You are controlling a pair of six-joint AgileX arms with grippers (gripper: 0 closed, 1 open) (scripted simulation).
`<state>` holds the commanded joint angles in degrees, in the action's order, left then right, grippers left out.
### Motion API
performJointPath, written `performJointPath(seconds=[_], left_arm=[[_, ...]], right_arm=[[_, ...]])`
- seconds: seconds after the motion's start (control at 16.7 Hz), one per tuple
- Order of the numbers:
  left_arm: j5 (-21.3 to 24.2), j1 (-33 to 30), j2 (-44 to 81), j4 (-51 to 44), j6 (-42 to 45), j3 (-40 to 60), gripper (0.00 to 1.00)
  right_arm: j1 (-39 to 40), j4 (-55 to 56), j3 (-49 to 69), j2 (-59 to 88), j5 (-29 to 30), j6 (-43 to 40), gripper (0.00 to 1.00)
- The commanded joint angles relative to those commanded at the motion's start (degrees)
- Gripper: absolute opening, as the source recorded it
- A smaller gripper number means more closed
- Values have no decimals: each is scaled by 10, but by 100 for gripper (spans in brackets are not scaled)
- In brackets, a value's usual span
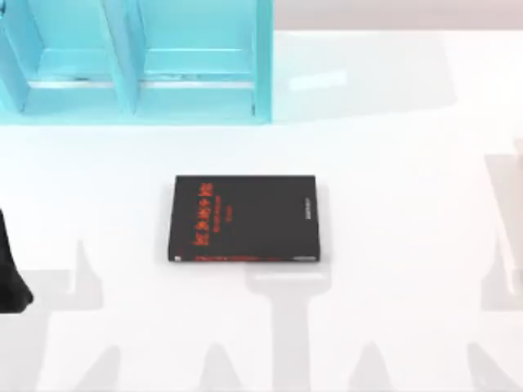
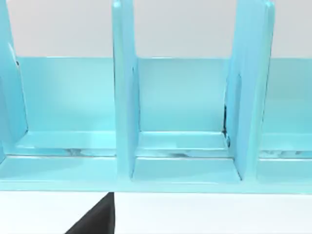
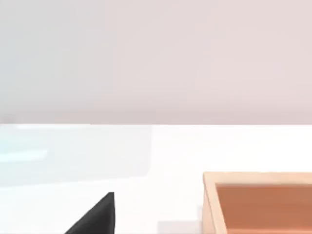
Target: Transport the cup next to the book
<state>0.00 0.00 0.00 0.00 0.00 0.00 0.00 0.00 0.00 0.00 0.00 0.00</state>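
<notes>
Flat black rectangular book with red lettering is laid mid-table, before a turquoise divided shelf; gripper finger spread cannot be told.

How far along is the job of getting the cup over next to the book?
Nothing looks done yet. The book lies flat mid-table with bare table around it and no cup beside it. Nothing is in hand: the left arm sits at the table's left edge. The turquoise rack stands behind the book, and a wooden box appears in the right wrist view. Finding, gripping and carrying the cup all remain.
</notes>
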Motion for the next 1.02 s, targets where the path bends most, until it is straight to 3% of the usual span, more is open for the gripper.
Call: performJointPath(seconds=[0.24,0.42,1.02], left_arm=[[-1,4,15,-11,16,10,100],[-1,19,69,-56,78,47,100],[12,102,463,-374,478,295,100]], right_arm=[[0,0,0,0,0,0,100],[0,0,0,0,0,0,100],[0,0,0,0,0,0,100]])
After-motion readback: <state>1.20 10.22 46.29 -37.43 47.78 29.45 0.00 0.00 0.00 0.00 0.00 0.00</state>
